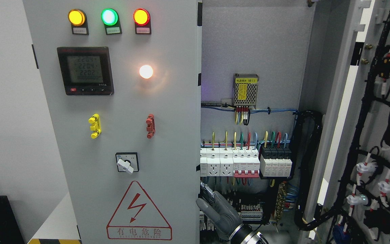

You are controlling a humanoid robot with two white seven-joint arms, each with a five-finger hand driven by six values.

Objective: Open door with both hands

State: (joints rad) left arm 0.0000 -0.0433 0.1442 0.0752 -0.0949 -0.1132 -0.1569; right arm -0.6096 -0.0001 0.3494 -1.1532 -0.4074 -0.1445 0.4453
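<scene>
You have two cabinet doors in view: the left door [120,135] fills the middle-left of the frame and stands shut or nearly so, while the right door [377,135] is swung wide open at the far right, its inner face toward you and strung with black cable looms [361,142]. One robot hand [215,208] shows at the bottom centre, its arm rising from the lower edge just right of the middle; it is your right arm. Its grey fingers [206,193] reach up beside the free edge of the left door, and whether they are hooked on that edge or only near it cannot be told. On the left door's face you see three lit lamps [109,17] at the top, a digital meter [85,70], a white lamp [146,71], a yellow handle [94,125], a red handle [150,125], a rotary switch [126,163] and a warning triangle [138,211]. Between the doors the cabinet interior lies exposed: a power supply [245,89], a row of breakers [245,162] and coloured wiring, close behind the hand.
</scene>
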